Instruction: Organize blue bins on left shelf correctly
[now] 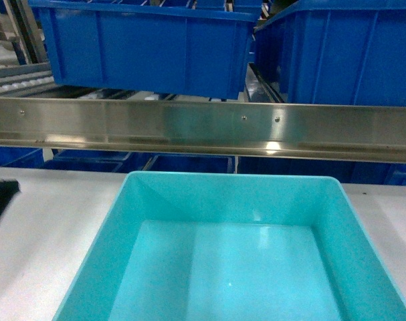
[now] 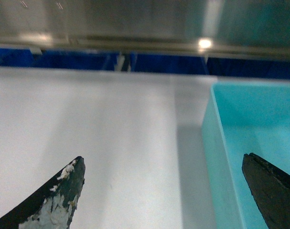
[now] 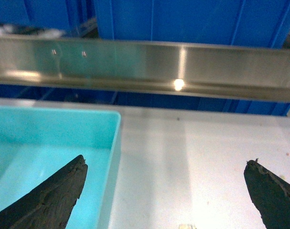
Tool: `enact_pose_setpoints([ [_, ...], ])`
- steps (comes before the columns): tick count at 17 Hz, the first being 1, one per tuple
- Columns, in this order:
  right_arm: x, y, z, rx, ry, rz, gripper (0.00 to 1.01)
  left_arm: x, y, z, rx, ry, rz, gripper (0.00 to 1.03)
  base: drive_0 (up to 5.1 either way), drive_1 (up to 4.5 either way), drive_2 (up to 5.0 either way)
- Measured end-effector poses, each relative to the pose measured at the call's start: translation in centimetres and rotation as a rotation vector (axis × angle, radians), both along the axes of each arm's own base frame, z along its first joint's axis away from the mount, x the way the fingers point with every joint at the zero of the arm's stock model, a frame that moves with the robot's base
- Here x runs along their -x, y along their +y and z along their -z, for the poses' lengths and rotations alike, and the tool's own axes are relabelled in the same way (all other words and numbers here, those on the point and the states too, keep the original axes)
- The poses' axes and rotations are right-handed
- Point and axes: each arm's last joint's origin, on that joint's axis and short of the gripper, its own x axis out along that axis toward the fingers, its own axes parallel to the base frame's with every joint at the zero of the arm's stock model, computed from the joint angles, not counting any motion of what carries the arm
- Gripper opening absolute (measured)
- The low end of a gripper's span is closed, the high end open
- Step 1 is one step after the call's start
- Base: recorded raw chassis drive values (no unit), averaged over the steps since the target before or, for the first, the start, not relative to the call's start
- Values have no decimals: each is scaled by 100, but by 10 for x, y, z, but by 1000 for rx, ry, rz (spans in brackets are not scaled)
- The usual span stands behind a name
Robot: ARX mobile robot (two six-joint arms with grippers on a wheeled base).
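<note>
Head view: the turquoise bin [image 1: 236,261] is seen on the white tabletop [image 1: 49,227], below the steel shelf rail [image 1: 203,130] at 12 o'clock. Left wrist view: the left tool [image 2: 164,191] is held open, still short of the bin's wall. Right wrist view: the right tool [image 3: 166,193] is likewise open, still short of the opposite wall, bin at 9 o'clock.

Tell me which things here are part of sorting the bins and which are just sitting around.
Part of the job:
turquoise bin, empty
steel shelf rail
left gripper, open, still away from the bin's left wall
right gripper, open, still away from its right wall

Just around:
dark blue bins on the shelf
white table
</note>
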Motion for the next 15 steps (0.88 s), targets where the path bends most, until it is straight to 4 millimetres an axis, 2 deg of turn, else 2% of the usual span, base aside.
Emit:
enact_pose_setpoints([
  [2, -17, 0, 17, 15, 144, 9, 98, -11, -17, 14, -9, 122, 29, 98, 0, 0, 0],
  [5, -35, 0, 26, 11, 242, -1, 98, -17, -33, 17, -15, 145, 48, 98, 0, 0, 0],
  [7, -41, 7, 30, 15, 317, -47, 98, -20, -36, 28, -17, 186, 43, 98, 0, 0, 0],
  [11, -51, 35, 31, 69, 383, -157, 98, -28, -32, 52, -18, 255, -6, 98, 0, 0, 0],
  [13, -56, 45, 36, 125, 414, -192, 98, -36, -34, 56, -19, 268, 8, 98, 0, 0, 0],
  [15, -56, 47, 38, 150, 422, -206, 98, -37, -35, 55, -21, 269, 13, 98, 0, 0, 0],
])
